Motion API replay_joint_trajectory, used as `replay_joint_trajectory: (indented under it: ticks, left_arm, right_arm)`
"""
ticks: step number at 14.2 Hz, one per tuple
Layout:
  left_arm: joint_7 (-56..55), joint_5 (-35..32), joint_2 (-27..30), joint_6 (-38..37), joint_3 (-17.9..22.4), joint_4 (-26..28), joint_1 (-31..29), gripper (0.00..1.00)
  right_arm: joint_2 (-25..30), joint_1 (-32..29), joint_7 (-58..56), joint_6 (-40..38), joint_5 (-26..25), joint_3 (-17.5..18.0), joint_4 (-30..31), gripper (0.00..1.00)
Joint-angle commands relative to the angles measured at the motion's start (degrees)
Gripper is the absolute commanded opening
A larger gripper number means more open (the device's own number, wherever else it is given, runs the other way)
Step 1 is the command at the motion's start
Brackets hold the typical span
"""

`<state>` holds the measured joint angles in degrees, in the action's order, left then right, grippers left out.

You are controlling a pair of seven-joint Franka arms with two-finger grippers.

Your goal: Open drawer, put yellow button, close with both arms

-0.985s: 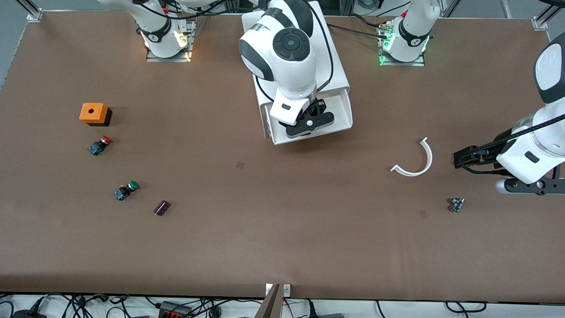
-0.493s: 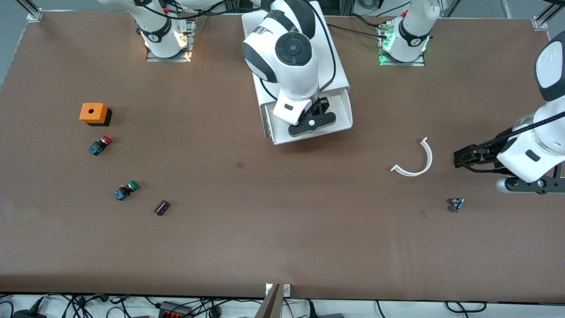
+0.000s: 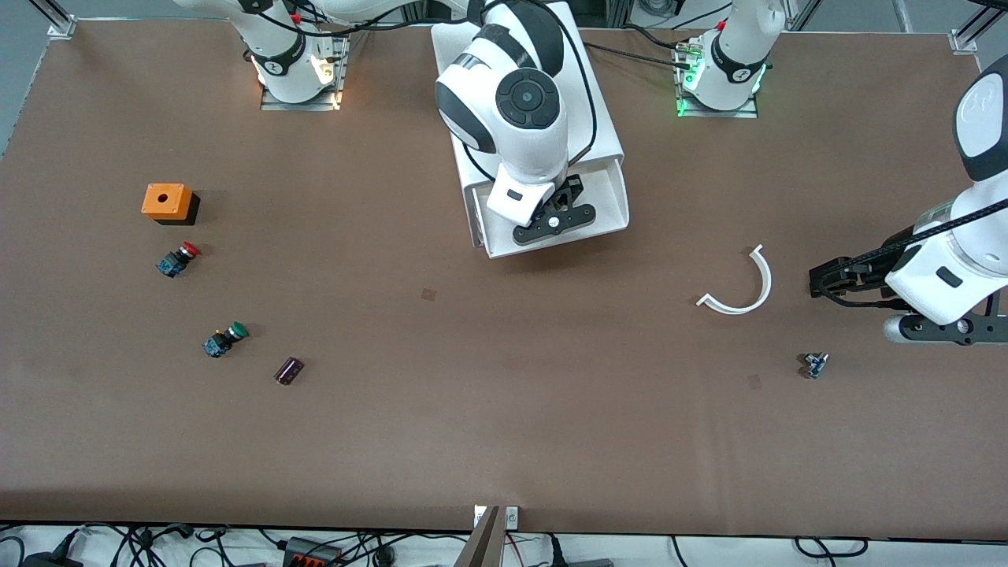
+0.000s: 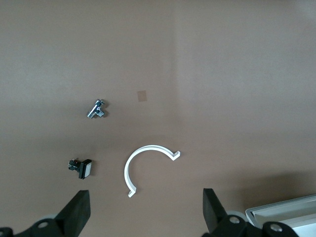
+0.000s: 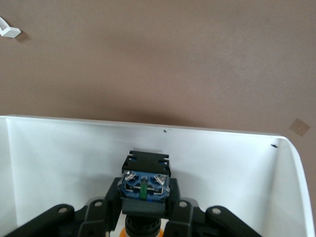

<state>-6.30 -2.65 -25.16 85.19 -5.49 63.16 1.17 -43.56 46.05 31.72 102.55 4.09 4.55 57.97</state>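
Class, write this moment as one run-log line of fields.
drawer: open | right gripper: over drawer, shut on yellow button | left gripper: open, waiting above table | phase: placing

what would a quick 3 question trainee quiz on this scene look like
1. True or false: the drawer is open.
2. What does the right gripper hold? A) red button B) yellow button C) white arc
3. Fill in: the left gripper waits with open fingers over the ____ near the white arc.

Key: 1 true; 2 B; 3 table
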Motion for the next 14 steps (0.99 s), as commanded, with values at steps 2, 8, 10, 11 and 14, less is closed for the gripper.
replay_joint_trajectory:
  ticks: [2, 8, 10, 11, 14]
  left_arm:
    - [-0.12, -1.21, 1.25, -0.64, -0.22, 0.83, 0.15, 1.0]
    - [-0.12, -1.13, 1.25, -0.99, -0.31, 0.83, 0.15, 1.0]
    - [-0.47, -1.13, 1.25, -0.99, -0.31, 0.91, 0.15, 1.0]
    - [-0.56, -1.04, 1.25, -0.99, -0.31, 0.83, 0.24, 1.0]
    - [-0.73, -1.04, 2.22, -1.43, -1.96, 1.26, 0.5, 1.0]
  right_arm:
    - [-0.57, 0.18, 1.41, -1.21, -0.05, 0.2, -2.07, 1.0]
    - [0.93, -0.25, 3.53, -1.47, -0.4, -1.9, -5.74, 1.0]
    - [1.8, -2.44, 3.44, -1.48, -0.48, -2.61, -6.73, 1.0]
    - [2.33, -4.02, 3.26, -2.26, -0.66, -3.22, -6.73, 1.0]
    - [3.48, -5.53, 0.82, -3.5, -2.32, -8.04, -6.38, 1.0]
